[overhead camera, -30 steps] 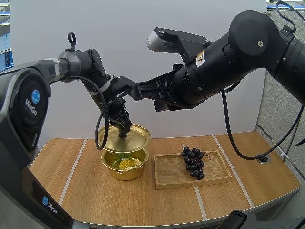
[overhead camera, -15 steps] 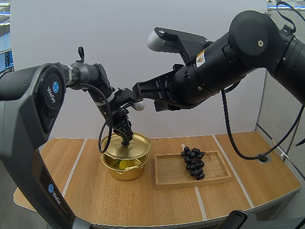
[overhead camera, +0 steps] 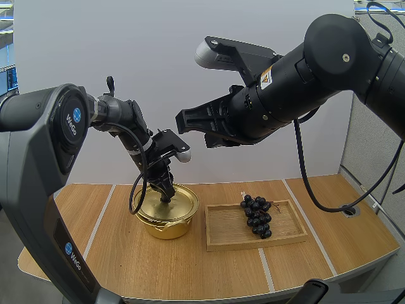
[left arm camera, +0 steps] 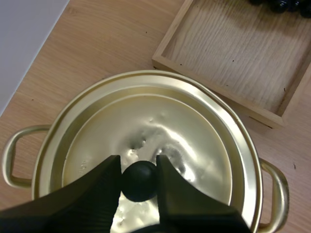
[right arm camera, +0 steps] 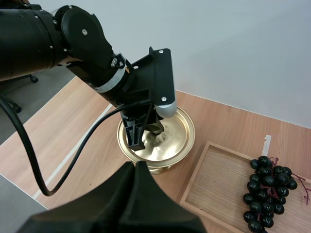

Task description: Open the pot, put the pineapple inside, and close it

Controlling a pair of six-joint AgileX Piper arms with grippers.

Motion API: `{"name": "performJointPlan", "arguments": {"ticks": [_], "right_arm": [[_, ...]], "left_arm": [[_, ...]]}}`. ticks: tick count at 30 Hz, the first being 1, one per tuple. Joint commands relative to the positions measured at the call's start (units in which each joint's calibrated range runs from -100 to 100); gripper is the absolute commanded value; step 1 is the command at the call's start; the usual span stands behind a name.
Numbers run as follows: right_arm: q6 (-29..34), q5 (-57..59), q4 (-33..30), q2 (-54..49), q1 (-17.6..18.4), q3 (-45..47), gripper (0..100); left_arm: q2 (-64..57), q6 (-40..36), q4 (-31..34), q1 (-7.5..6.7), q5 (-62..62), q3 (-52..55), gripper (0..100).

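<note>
A gold lid (overhead camera: 169, 204) sits flat on the gold pot (overhead camera: 166, 227) at the table's left-centre, and whatever is in the pot is hidden. My left gripper (overhead camera: 166, 196) reaches down from above, shut on the lid's black knob (left arm camera: 139, 180). The left wrist view shows the two fingers pinching the knob over the lid (left arm camera: 160, 136), with the pot's handles (left arm camera: 10, 158) sticking out on both sides. My right gripper (overhead camera: 181, 121) hangs high above the table, shut on nothing. In the right wrist view its fingers (right arm camera: 135, 171) lie together, well away from the lidded pot (right arm camera: 170, 141).
A wooden tray (overhead camera: 223, 239) lies right of the pot, with a bunch of dark grapes (overhead camera: 257, 215) near its middle. The tray's corner (left arm camera: 233, 63) is close to the pot. Bare table spreads to the left and front.
The left gripper has lowered the lid from a tilt above the pot down onto its rim, covering the yellow pineapple that showed inside. The right arm has not moved.
</note>
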Motion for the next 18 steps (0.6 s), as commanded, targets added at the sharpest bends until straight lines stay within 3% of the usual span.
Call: {"name": "performJointPlan", "arguments": {"ticks": [1,18], "right_arm": [[-0.23,-1.06,-0.04,-0.87,0.00,0.21,0],[-0.23,-1.06,-0.04,-0.87,0.00,0.21,0]], "left_arm": [[-0.06,0.54,-1.35,-0.05,-0.80,0.20,0],[3.01,0.18,-2.02,0.02,0.99,0.20,0]]}}
